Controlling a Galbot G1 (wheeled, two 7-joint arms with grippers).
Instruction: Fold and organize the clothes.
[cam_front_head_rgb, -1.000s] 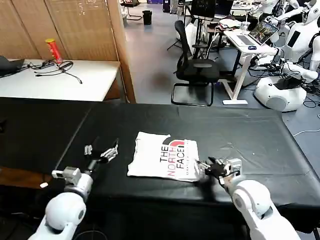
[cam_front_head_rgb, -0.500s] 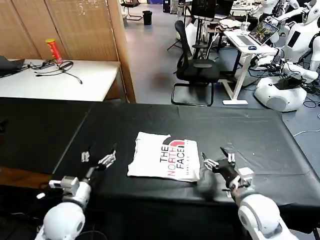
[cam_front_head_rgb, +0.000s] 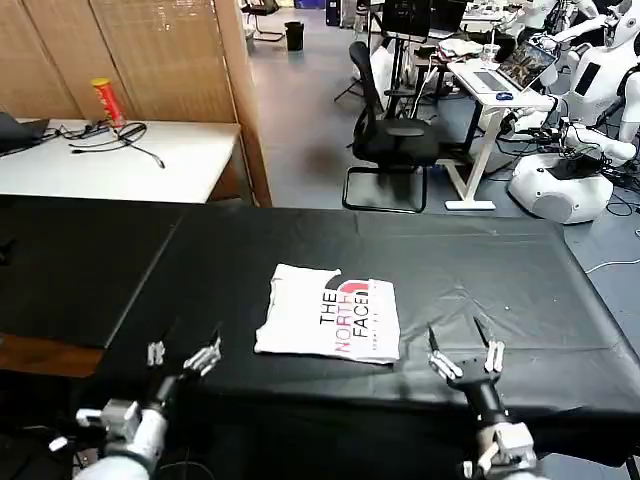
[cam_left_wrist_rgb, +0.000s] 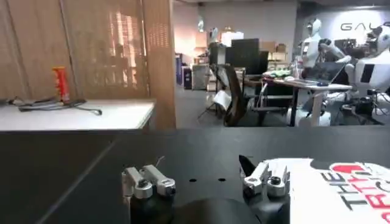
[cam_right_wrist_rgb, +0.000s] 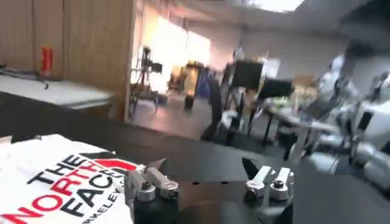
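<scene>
On the black table (cam_front_head_rgb: 520, 270) the folded white T-shirt (cam_front_head_rgb: 328, 314) lies flat near the front edge, its "THE NORTH FACE" print facing up. To the shirt's left the left gripper (cam_front_head_rgb: 183, 355) hangs low over the table's front edge, fingers spread apart and gripping nothing, well clear of the cloth. To the shirt's right the right gripper (cam_front_head_rgb: 462, 352) sits just off the shirt's near corner, likewise spread wide and empty, not touching the fabric.
</scene>
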